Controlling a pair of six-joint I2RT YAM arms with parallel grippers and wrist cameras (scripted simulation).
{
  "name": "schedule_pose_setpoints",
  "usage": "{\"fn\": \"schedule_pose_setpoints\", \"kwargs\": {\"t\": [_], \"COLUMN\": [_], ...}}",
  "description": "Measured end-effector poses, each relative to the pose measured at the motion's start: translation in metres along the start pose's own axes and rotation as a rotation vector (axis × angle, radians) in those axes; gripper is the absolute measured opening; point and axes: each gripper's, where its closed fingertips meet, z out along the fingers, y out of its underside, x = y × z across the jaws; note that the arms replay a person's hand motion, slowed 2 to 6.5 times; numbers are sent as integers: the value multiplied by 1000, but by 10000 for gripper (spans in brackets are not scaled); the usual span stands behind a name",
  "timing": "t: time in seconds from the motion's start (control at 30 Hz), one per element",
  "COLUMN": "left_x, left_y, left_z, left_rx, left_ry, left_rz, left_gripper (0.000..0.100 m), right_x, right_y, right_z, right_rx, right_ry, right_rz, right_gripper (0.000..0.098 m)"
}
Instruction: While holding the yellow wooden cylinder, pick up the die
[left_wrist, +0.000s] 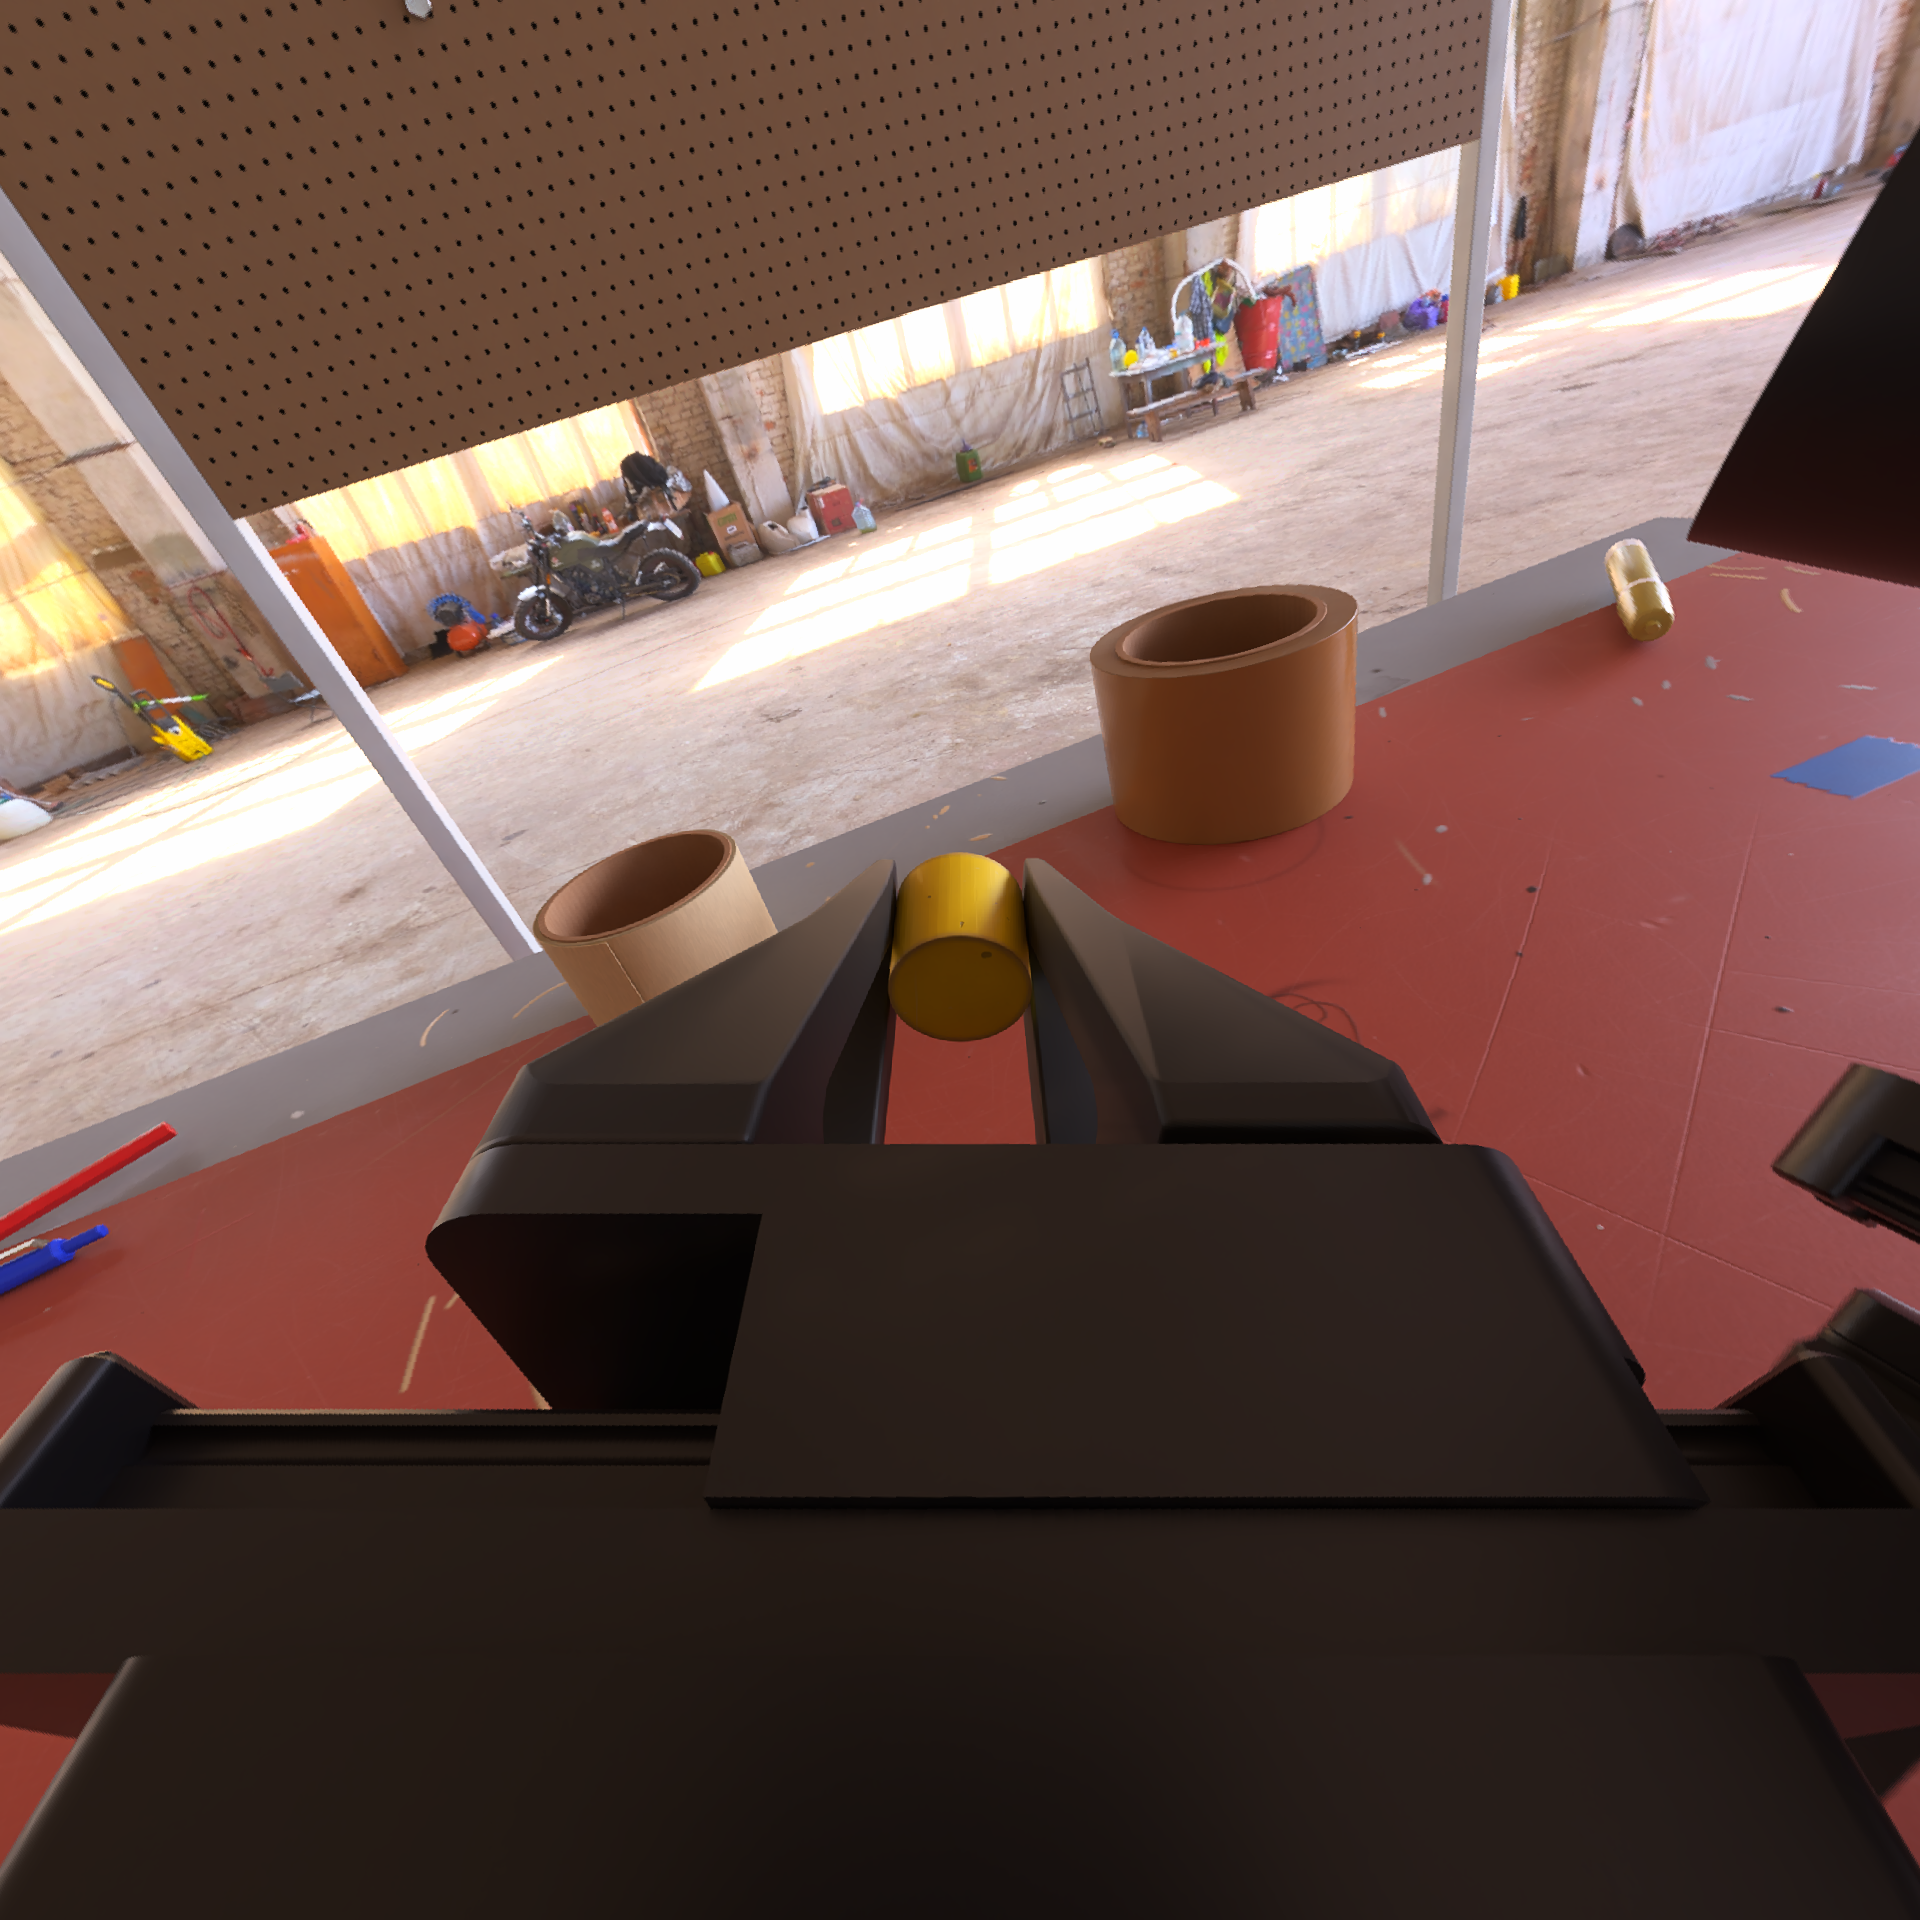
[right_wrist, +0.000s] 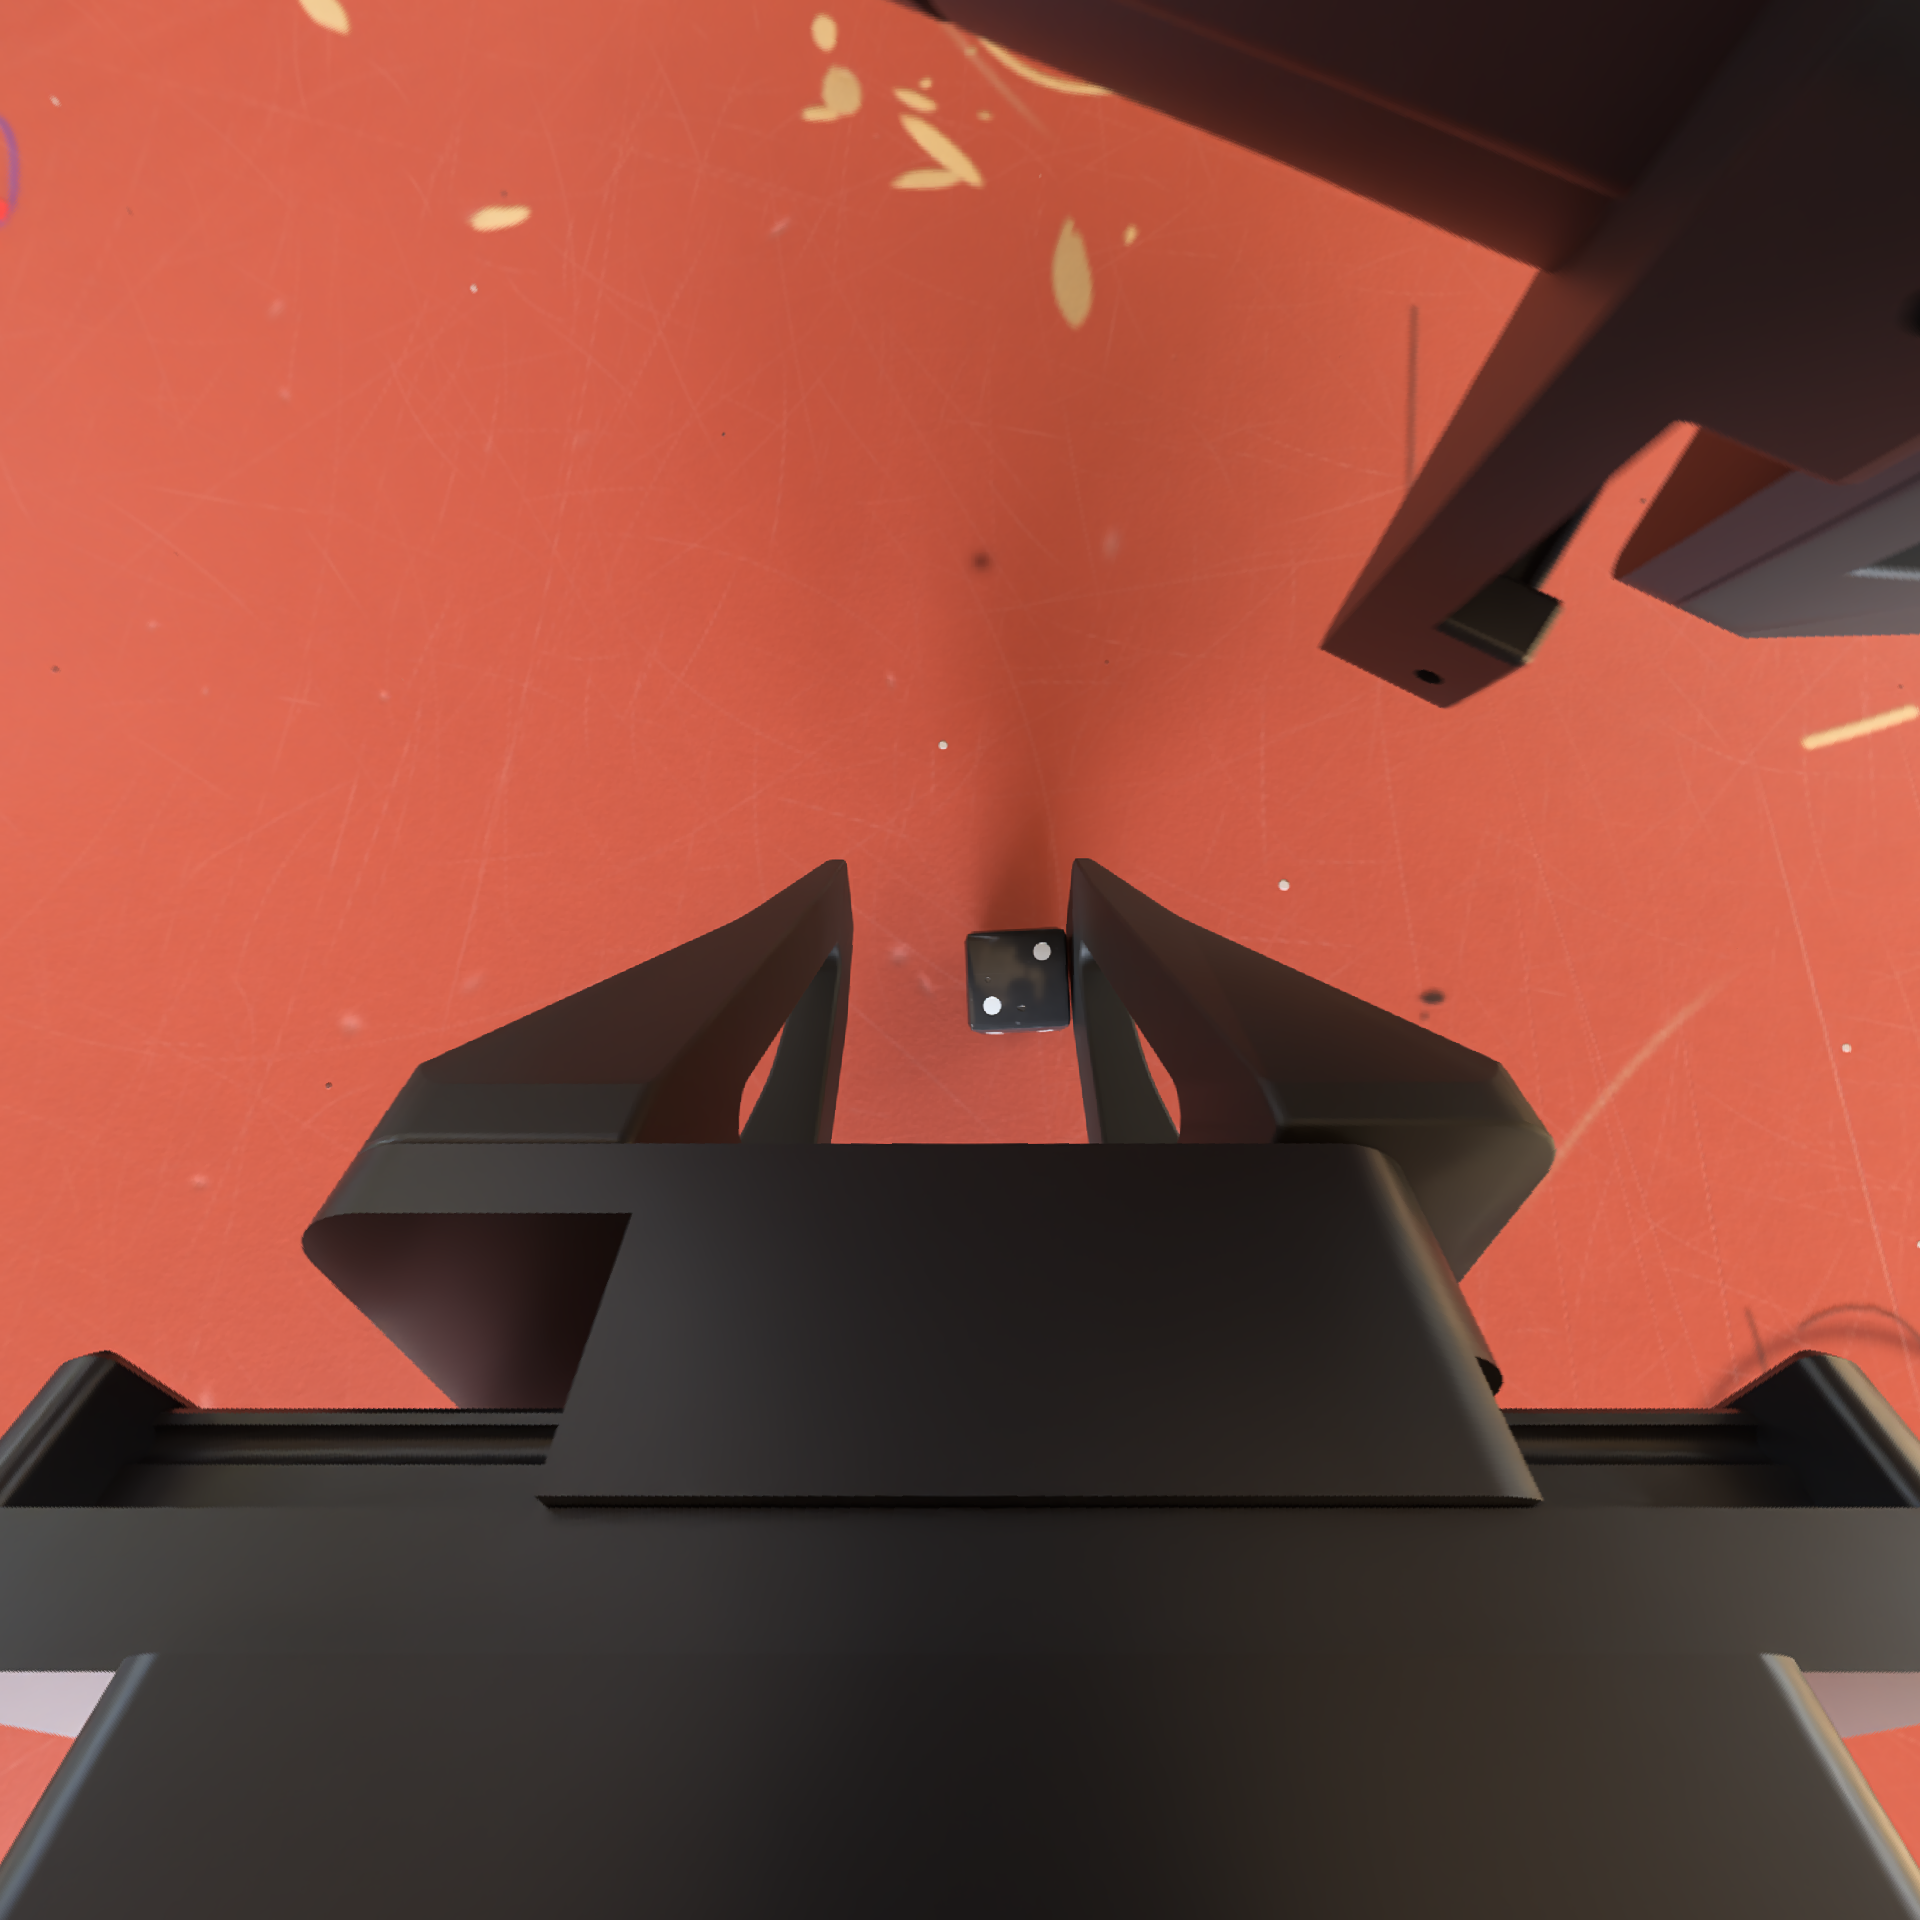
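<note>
In the left wrist view my left gripper (left_wrist: 961, 883) is shut on the yellow wooden cylinder (left_wrist: 958, 948), held lying between the fingertips above the red table (left_wrist: 1558, 1039). In the right wrist view my right gripper (right_wrist: 961, 868) is open and points straight down at the table. The black die (right_wrist: 1016, 980) with white dots lies on the red surface between the fingers. It sits close against the right finger (right_wrist: 1117, 997), with a wide gap to the left finger (right_wrist: 810, 997).
A brown tape roll (left_wrist: 1226, 717) and a tan cardboard roll (left_wrist: 649, 925) stand near the table's far edge. A small yellow bottle (left_wrist: 1638, 603) lies far right. Red and blue tools (left_wrist: 62, 1216) lie at left. Part of the right arm (right_wrist: 1507, 416) hangs upper right.
</note>
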Motion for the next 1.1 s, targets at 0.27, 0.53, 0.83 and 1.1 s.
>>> {"fn": "schedule_pose_setpoints", "kwargs": {"t": [0.27, 0.53, 0.83, 1.1], "left_x": [0, 1, 1, 2], "left_y": [0, 0, 0, 3], "left_z": [0, 0, 0, 0], "left_rx": [1, 1, 0, -11], "left_ry": [2, 4, 6, 11], "left_rz": [0, 3, 12, 28], "left_gripper": [199, 199, 199, 199], "right_x": [-3, -1, -1, 1], "right_y": [1, 0, 0, 1], "right_z": [2, 2, 2, 1], "right_rx": [-29, -35, -34, -34], "right_ry": [-1, -10, -1, 24], "right_rz": [-16, -7, -14, -22], "right_gripper": [247, 159, 159, 160]}}
